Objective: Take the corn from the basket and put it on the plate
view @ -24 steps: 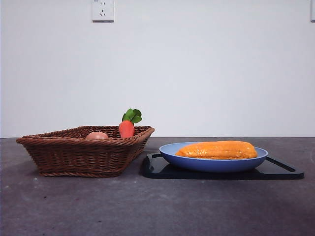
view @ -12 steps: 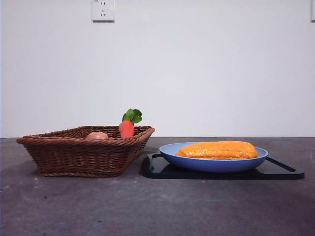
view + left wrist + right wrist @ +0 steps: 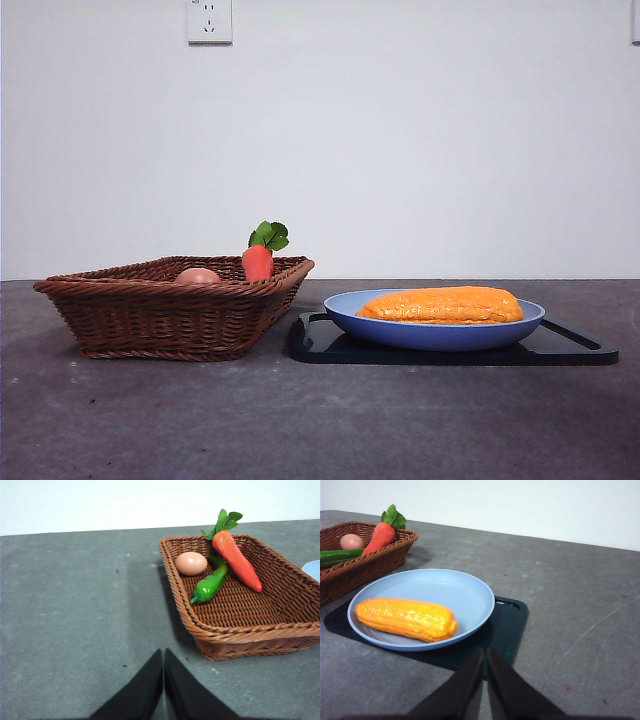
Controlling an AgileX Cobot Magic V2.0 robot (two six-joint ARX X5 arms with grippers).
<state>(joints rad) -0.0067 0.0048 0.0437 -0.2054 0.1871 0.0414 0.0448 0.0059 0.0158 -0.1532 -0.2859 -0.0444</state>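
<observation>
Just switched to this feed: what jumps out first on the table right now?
The corn stands out most, a long orange-yellow cob lying in the blue plate, which sits on a black tray. Beside it, the wicker basket holds a carrot, a green pepper and an egg. Both the left gripper and right gripper hang back shut, away from everything.

Matte blk tapered fingers (image 3: 150, 690); both arms
</observation>
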